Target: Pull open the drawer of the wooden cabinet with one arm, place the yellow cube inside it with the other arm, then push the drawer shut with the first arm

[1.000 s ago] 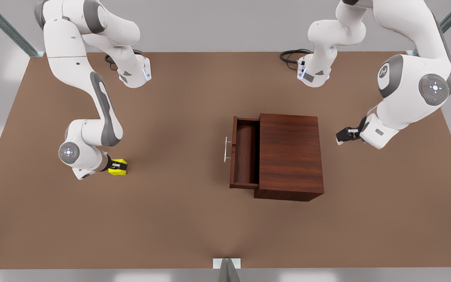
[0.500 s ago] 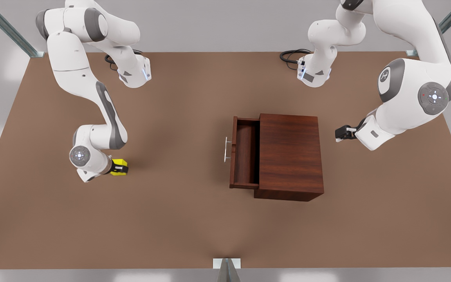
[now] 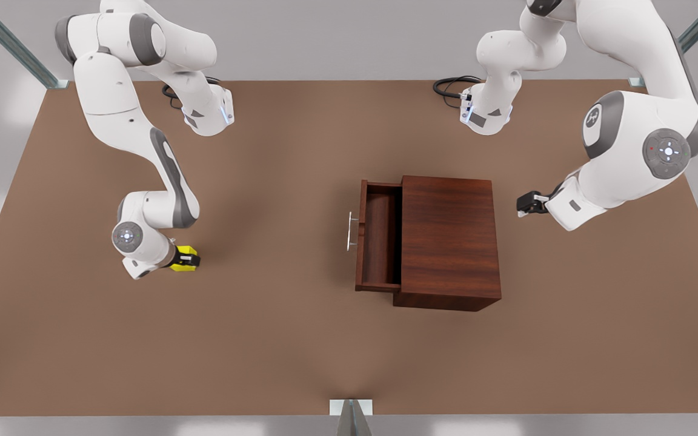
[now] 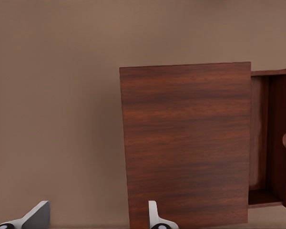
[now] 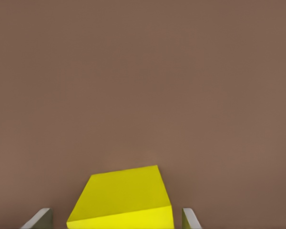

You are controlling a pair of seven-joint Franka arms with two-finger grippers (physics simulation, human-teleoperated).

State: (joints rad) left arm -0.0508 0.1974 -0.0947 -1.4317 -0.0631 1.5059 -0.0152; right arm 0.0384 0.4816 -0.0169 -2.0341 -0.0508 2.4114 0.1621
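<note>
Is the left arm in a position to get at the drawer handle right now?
Probably not directly. The left gripper hangs open behind the wooden cabinet, while the handle faces the opposite side, so the cabinet stands between them.

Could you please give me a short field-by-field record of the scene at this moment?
drawer: pulled open, nothing inside
wooden cabinet: on the table, drawer facing the front view's left
yellow cube: on the table, between the right gripper's fingers
right gripper: open, straddling the cube
left gripper: open, waiting behind the cabinet
</note>
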